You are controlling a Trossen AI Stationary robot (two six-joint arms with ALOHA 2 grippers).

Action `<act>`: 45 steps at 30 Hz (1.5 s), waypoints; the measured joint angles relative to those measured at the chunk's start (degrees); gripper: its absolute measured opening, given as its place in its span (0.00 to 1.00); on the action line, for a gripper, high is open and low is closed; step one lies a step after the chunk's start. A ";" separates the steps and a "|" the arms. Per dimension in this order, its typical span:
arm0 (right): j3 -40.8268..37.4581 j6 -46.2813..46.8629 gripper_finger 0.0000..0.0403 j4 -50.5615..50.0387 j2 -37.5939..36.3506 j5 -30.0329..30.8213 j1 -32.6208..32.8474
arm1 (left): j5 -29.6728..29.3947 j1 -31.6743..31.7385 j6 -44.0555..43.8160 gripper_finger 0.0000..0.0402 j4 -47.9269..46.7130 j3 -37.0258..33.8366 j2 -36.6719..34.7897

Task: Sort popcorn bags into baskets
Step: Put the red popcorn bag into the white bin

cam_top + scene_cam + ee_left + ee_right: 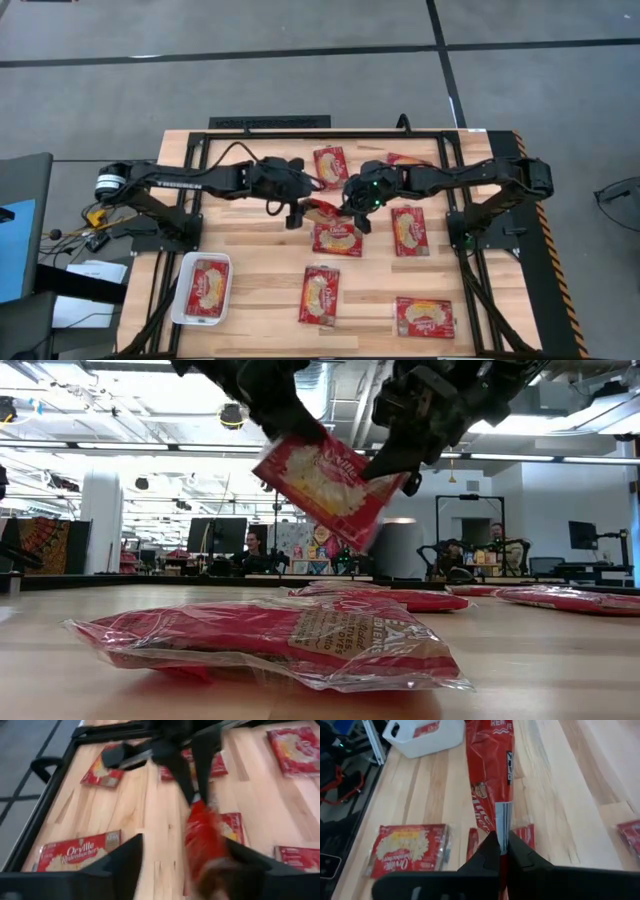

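Note:
One red popcorn bag (330, 480) hangs in the air over the middle of the table, between both grippers. My right gripper (502, 839) is shut on it. My left gripper (184, 844) is open, with a finger on either side of the bag's other end (202, 835). In the high view the two grippers (295, 212) (352, 205) face each other. The white tray (182, 300) sits at the near left with one bag (208, 285) lying flat in it. Several more bags lie flat on the table. My right gripper pinches the bag's flat sealed edge (503, 820) between its two fingers, coming from the table's right side. The bag is lifted clear, tilted and edge-up, reaching away from the fingers toward my left gripper. My left gripper: whether its fingers touch the bag, I cannot tell.
Loose bags lie at the far middle (331, 166), the far right, partly under the arm (405, 159), right of centre (409, 230), just below the grippers (337, 238), the near middle (320, 294) and the near right (425, 317). A black frame (190, 180) borders the table. People sit beyond it.

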 joint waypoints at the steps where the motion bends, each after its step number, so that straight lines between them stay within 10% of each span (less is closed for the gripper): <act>1: 0.00 -0.03 0.04 -0.39 0.00 0.17 -0.11 | 0.50 -0.07 0.35 0.37 -1.65 0.94 0.00; 5: 0.00 -0.35 0.03 -0.19 -0.46 2.18 -0.12 | 5.30 0.61 -0.58 0.05 -13.35 5.66 0.00; 17: -0.04 -2.99 0.07 1.58 -2.08 5.40 -0.57 | 1.27 -0.33 -4.59 0.01 -19.23 6.66 -0.64; 23: 0.17 -6.05 0.23 4.73 -2.30 16.02 -0.99 | -16.14 -6.23 -14.25 0.00 -26.12 6.38 -3.92; 33: 0.15 -9.80 0.50 11.52 -2.27 27.28 -3.32 | -44.24 -28.18 -55.12 0.00 -46.52 6.48 -7.72; 41: 0.15 -10.20 0.51 12.81 -2.19 26.86 -5.90 | -49.41 -49.78 -85.82 0.00 -62.21 6.48 -7.28; 45: 0.09 -6.02 0.48 16.24 -1.62 16.59 -5.55 | -55.41 -57.71 -97.71 0.00 -68.32 6.48 -7.28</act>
